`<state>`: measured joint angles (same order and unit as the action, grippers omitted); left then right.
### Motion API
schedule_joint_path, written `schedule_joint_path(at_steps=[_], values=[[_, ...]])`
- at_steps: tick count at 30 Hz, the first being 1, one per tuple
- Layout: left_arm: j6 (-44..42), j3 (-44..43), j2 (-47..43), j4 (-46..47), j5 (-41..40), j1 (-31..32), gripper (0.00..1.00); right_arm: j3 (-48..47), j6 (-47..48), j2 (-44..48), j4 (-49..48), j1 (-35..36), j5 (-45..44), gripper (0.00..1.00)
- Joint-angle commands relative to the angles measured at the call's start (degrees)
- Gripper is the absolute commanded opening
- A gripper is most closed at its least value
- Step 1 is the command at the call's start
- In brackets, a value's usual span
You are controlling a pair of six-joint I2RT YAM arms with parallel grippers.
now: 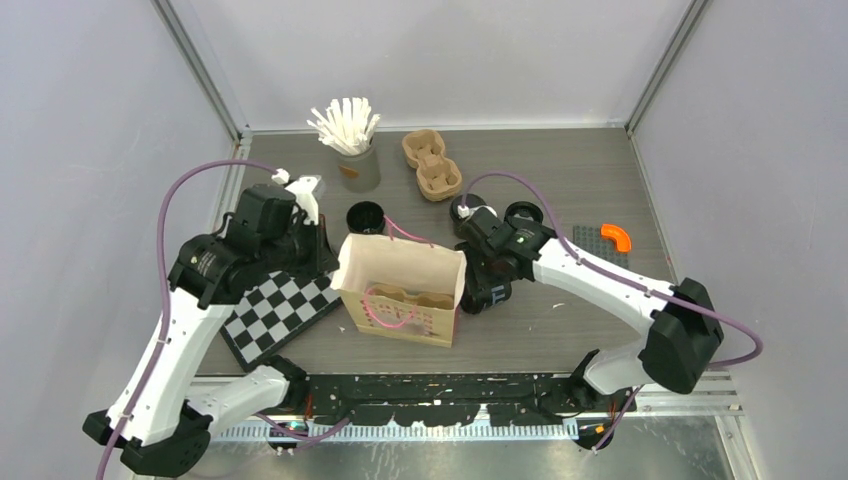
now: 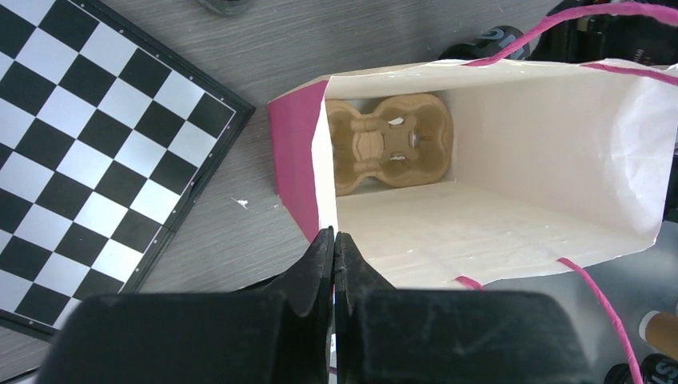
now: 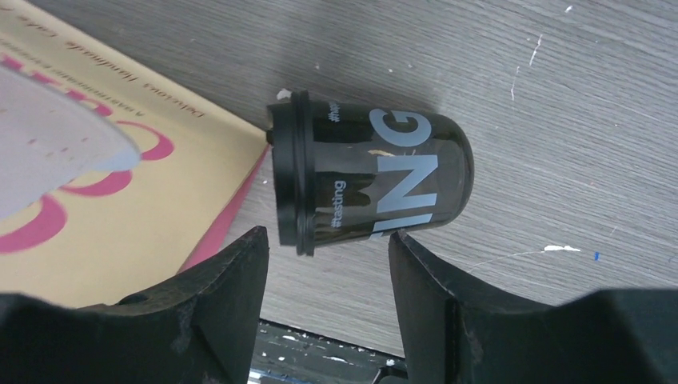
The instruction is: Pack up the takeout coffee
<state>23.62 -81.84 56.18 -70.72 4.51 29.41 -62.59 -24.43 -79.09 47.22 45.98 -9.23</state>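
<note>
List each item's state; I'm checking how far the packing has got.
Bag: upright, open, rim pinched by shut left tool.
Carrier: in bag bottom, empty.
Lidded cup: on its side beside bag, ungripped.
Right tool: open over that cup.
Unlidded cup: upright, behind bag.

Left fingers [image 2: 313, 276] tight together on paper bag [image 2: 552, 152] rim, pulp carrier [image 2: 389, 144] inside.

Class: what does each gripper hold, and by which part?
Left gripper pinches the paper bag by its rim; right gripper is open, holding nothing.
</note>
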Motion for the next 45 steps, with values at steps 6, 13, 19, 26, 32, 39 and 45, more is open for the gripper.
schedule_joint_path(at_steps=[6,13,19,26,32,39,45], values=[[-0.2,-1.0,-1.8,-1.0,-0.2,0.2,0.0,-2.8,-2.3,-3.8,-1.8,2.2,-6.7,0.57],[-0.1,-1.4,-2.5,-1.5,-0.6,0.2,0.0,-2.4,-3.4,-5.5,-2.9,2.3,-9.2,0.5],[-0.7,-1.9,-2.9,-1.9,-1.6,0.2,0.0,-0.5,-2.5,-3.8,-1.6,1.6,-11.0,0.4],[-1.8,-2.7,-2.6,-2.4,-2.3,0.2,0.0,3.2,-2.0,-0.3,-1.9,-2.2,-9.3,0.36],[-1.6,-2.8,-2.2,-1.6,-2.1,0.2,0.01,3.4,-0.6,2.0,-1.1,-4.4,-9.5,0.36],[-1.0,-2.6,-2.2,-0.7,-2.6,0.2,0.07,1.4,0.3,0.8,-0.6,-4.3,-10.7,0.49],[-0.8,-2.5,-2.6,0.3,-2.8,0.2,0.07,0.1,1.4,-2.2,0.4,-4.2,-13.0,0.49]])
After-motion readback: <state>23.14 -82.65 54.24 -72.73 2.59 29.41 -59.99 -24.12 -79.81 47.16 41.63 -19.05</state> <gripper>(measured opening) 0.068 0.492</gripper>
